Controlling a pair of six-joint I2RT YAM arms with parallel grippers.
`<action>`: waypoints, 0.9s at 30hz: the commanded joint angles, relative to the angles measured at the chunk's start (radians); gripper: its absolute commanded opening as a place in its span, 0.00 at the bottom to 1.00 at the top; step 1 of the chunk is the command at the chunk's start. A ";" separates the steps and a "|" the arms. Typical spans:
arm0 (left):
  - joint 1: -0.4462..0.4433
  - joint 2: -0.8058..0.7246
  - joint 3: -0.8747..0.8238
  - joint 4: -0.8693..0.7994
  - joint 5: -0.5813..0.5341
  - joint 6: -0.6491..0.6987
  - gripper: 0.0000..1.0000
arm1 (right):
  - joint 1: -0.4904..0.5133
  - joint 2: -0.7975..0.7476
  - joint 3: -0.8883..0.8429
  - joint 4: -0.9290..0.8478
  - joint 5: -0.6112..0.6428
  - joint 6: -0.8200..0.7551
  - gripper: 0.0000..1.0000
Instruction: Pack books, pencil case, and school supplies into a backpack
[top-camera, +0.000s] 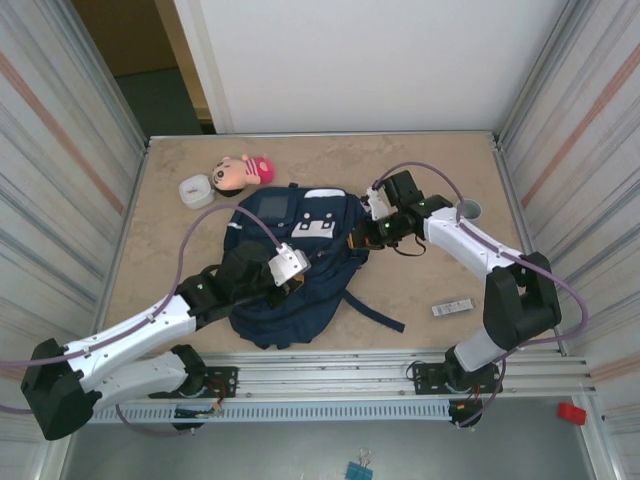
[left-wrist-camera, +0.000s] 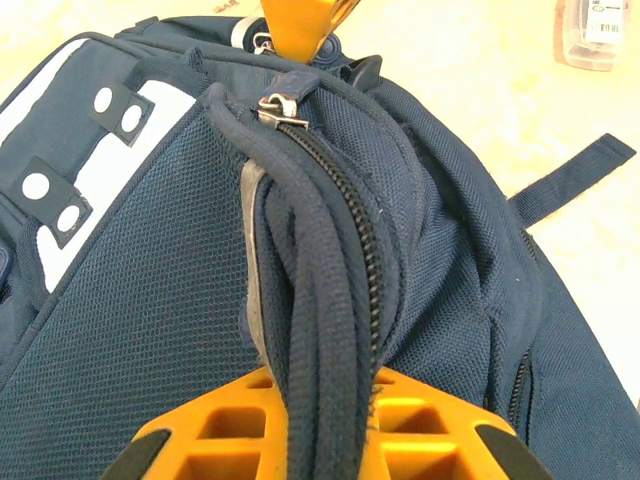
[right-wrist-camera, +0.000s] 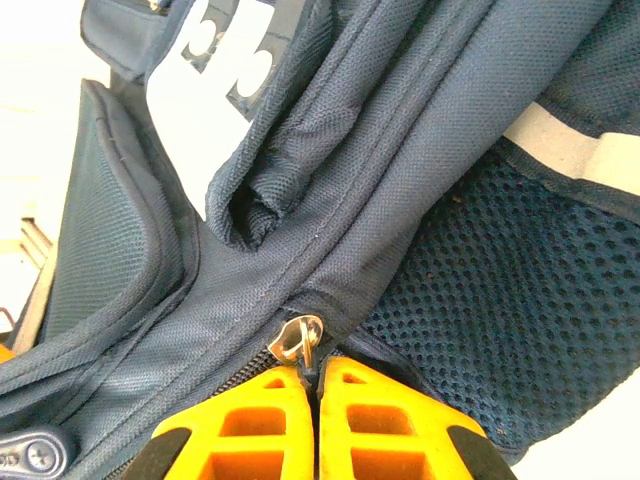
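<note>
white rounded box (top-camera: 196, 190) far-left on table (top-camera: 440, 160); grey cup (top-camera: 470, 210) far-right.

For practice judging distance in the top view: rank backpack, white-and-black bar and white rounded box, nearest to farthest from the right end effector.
1. backpack, at the right end effector
2. white-and-black bar, near right
3. white rounded box, far left

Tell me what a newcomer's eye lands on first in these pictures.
The big navy backpack lying in the middle of the table dominates. Both arms meet on it: the right gripper is pinched shut on the metal zipper pull, while the left gripper clamps a bunched fold of the zipper seam. A pink cartoon-faced figure at the far left adds one bright spot.
</note>
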 joint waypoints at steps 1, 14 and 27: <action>-0.010 -0.037 0.061 -0.083 0.062 -0.001 0.20 | -0.096 -0.002 0.014 0.105 0.190 -0.025 0.12; 0.017 -0.052 0.077 -0.287 0.023 0.246 0.88 | -0.115 -0.441 -0.257 0.083 0.214 -0.068 0.65; 0.015 0.154 0.084 -0.151 -0.104 0.257 0.68 | -0.212 -0.475 -0.311 -0.192 0.291 0.131 0.67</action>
